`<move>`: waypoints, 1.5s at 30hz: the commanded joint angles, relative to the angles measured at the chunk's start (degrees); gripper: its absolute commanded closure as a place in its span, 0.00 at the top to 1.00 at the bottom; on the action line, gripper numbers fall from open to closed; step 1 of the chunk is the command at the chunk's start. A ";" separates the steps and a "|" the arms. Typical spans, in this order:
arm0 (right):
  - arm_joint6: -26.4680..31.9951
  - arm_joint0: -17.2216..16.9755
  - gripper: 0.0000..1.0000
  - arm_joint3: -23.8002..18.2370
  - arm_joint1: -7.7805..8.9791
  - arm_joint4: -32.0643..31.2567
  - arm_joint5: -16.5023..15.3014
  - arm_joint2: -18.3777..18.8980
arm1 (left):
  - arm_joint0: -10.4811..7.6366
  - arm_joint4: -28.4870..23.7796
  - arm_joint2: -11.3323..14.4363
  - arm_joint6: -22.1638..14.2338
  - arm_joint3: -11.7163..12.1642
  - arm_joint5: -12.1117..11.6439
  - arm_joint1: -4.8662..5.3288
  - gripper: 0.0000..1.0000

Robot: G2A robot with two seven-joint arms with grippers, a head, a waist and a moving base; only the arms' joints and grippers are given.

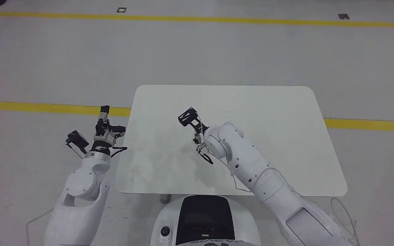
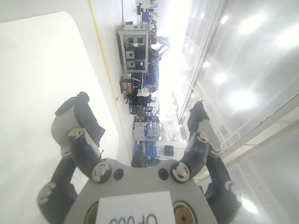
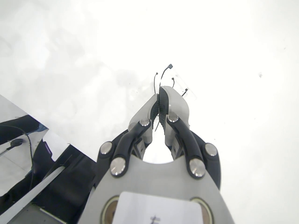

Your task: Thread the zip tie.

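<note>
- Table [image 1: 265, 123]: white top with rounded corners, standing on the floor.
- Floor [image 1: 215, 55]: pale grey and smooth, surrounding the table on all sides.
- Near yellow line [image 1: 61, 107]: a stripe crossing the floor on either side of the table, its middle hidden by the tabletop.
- Far yellow line [image 1: 184, 18]: a second stripe, parallel to the first and well beyond the table.
- Floor markers [image 1: 122, 10]: two small dark squares, just past the far stripe and well apart.
- Equipment cabinet [image 2: 133, 47]: metal-framed, beyond the table.
- Ceiling lights [image 2: 245, 25]: bright round lamps among roof beams.
</note>
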 commanded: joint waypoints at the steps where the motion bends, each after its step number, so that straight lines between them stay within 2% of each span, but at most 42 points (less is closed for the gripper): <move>1: -2.25 0.13 0.00 -0.02 -0.19 1.47 -0.21 0.08 | 0.00 0.00 0.00 0.00 0.00 0.00 0.00 1.00; 6: -9.51 -0.27 0.00 0.30 -0.49 7.67 -1.98 1.79 | 0.00 0.00 0.00 0.00 0.00 0.00 0.00 1.00; 8: -13.25 -0.86 0.00 0.49 -0.41 10.96 -4.00 3.21 | 0.00 0.00 0.00 0.00 0.00 0.00 0.00 1.00; 10: -16.43 -1.65 0.00 1.09 -0.23 16.32 -8.21 5.13 | 0.00 0.00 0.00 0.00 0.00 0.00 0.00 1.00; 19: -17.47 -2.07 0.00 1.33 -0.14 15.93 -7.81 5.31 | 0.00 0.00 0.00 0.00 0.00 0.00 0.00 1.00; 22: -19.89 -2.94 0.00 1.97 0.25 17.37 -8.00 7.26 | -0.27 0.29 0.13 -0.42 0.54 0.54 0.00 1.00; 23: -20.53 -3.39 0.00 1.96 0.45 18.03 -8.80 8.05 | -0.46 0.31 0.28 -1.72 0.91 1.25 0.04 1.00; 26: -21.90 -5.06 0.00 1.64 1.28 20.05 -11.97 10.91 | -0.86 -2.29 -0.32 -9.14 2.07 3.66 0.32 1.00; 32: -23.44 -7.83 0.00 0.87 2.63 25.91 -18.10 15.76 | -1.43 -5.43 -1.13 -20.63 4.24 6.84 0.83 1.00; 34: -24.13 -8.31 0.00 0.25 2.87 31.18 -18.10 16.08 | -2.15 -7.33 -1.16 -23.90 4.89 8.60 0.95 1.00; 35: -24.26 -8.37 0.00 0.33 2.93 31.82 -18.10 16.22 | -2.25 -6.52 -1.62 -23.34 4.66 6.91 0.97 1.00; 42: -24.49 -8.47 0.00 0.29 2.92 31.89 -18.07 16.20 | -2.25 -6.52 -1.62 -23.34 4.66 6.91 0.97 1.00; 45: -25.37 -8.52 0.00 0.52 3.02 33.53 -18.10 15.37 | -2.55 -6.61 -0.67 -23.53 5.23 6.66 0.89 1.00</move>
